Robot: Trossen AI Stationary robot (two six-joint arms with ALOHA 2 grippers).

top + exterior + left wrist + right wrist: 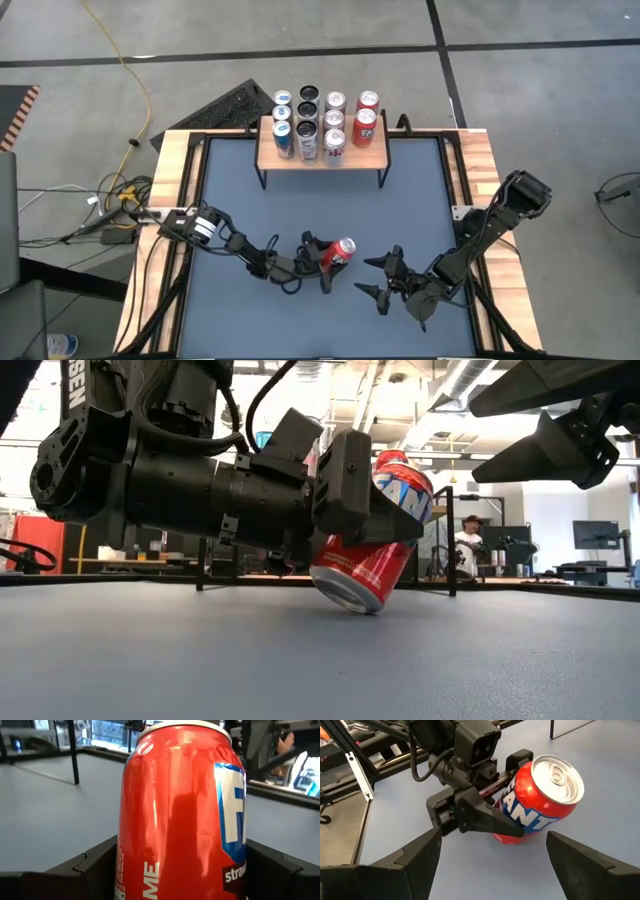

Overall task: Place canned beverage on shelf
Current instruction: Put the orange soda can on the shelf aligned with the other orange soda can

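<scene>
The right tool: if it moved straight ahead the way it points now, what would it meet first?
Probably the tilted red can that the left tool holds around its body; the right tool points at it with open fingers.

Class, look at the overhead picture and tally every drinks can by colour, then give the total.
Red cans: 3 (two on the shelf, one red can in the left gripper)
Blue-and-white cans: 3
Dark-topped cans: 3
Silver cans: 3
Total: 12
</scene>
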